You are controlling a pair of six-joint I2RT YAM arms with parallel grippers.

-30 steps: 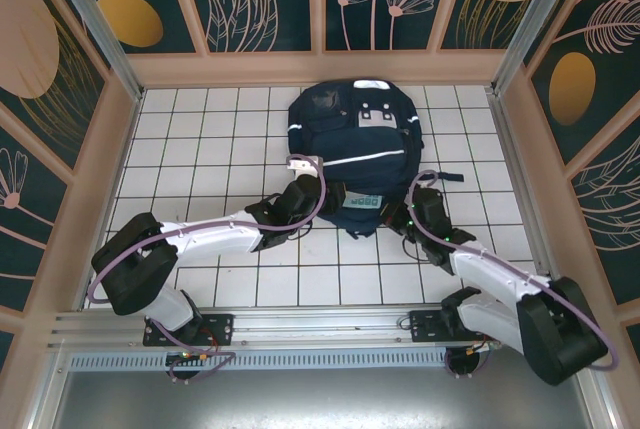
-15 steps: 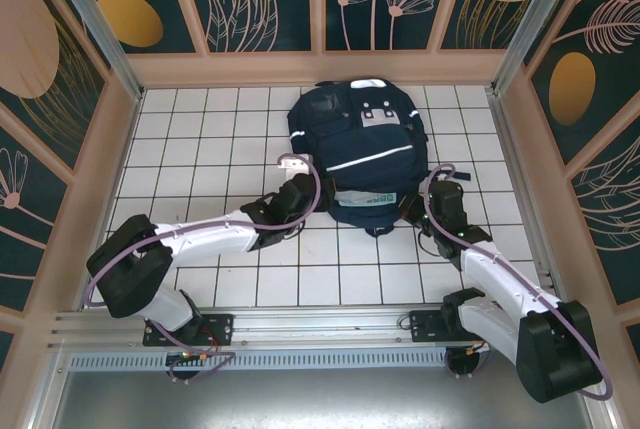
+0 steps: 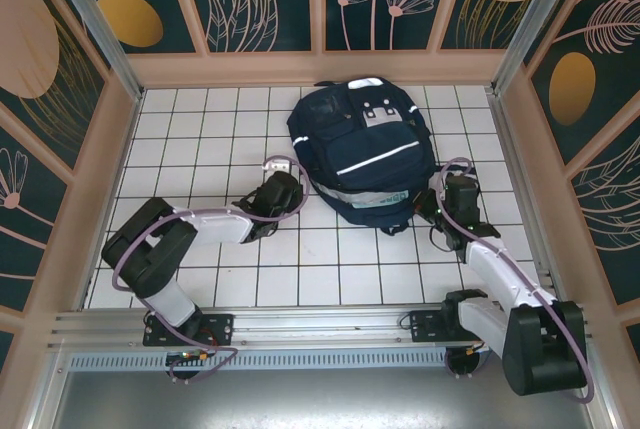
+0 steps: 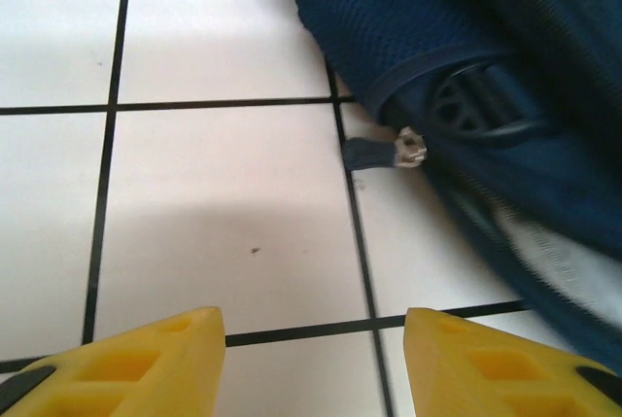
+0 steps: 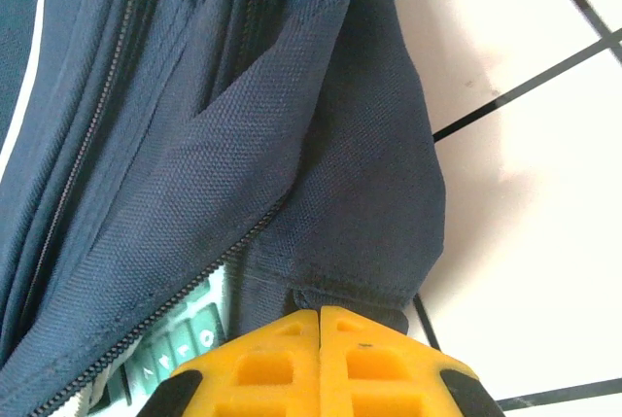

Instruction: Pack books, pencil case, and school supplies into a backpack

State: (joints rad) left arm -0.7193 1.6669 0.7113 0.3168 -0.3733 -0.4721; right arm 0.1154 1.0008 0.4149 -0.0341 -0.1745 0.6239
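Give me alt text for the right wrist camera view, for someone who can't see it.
The yellow right tool, shut, pinches a hem of the navy backpack, seen close up. Through the open zipper at lower left, the light keys of the teal calculator show inside. The white tiled table lies to the right.

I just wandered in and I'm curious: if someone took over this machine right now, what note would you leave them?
The left fingers are apart and empty, low over the white tiles beside the backpack.
The right fingers are shut, apparently pinching the backpack's fabric edge.
Done: the teal calculator lies inside the open zip.
What else is packed cannot be told.
Left, probably: check the contents and close the zip.
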